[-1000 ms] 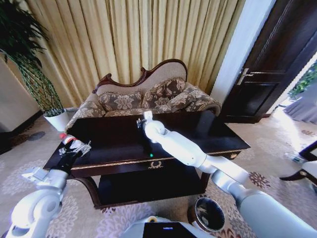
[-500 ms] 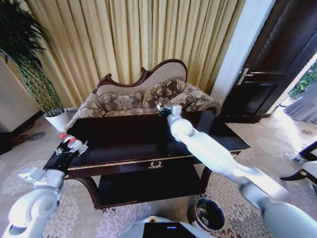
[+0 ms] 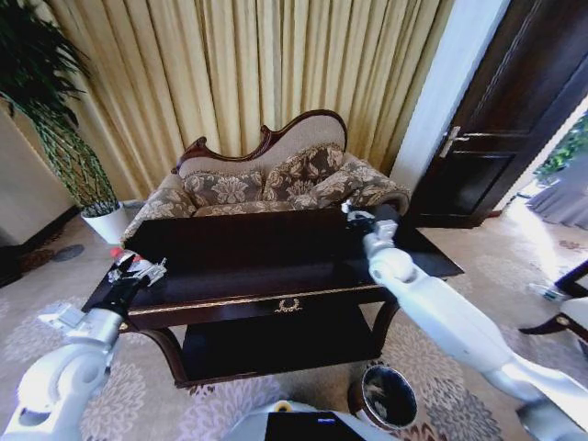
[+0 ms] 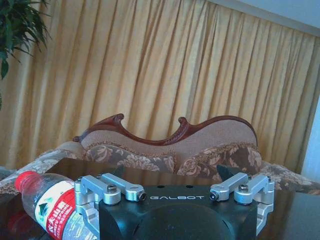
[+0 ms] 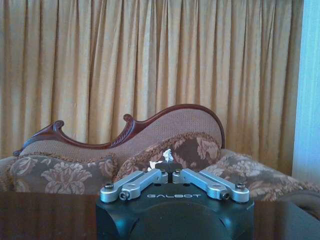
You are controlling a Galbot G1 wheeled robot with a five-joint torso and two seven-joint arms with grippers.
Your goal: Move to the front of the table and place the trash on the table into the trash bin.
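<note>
Right gripper raised above table, right end; jaws pinched on small white scrap, lifted clear for carrying. Bin on floor, right of table's front, well apart from gripper; drop not yet made. Left gripper at table's left end, jaws spread, bottle lying just beside 1 finger, not gripped. Likely staged for pickup.

Left pincer spread wide — right pincer pinched closed, arm outstretched.
</note>
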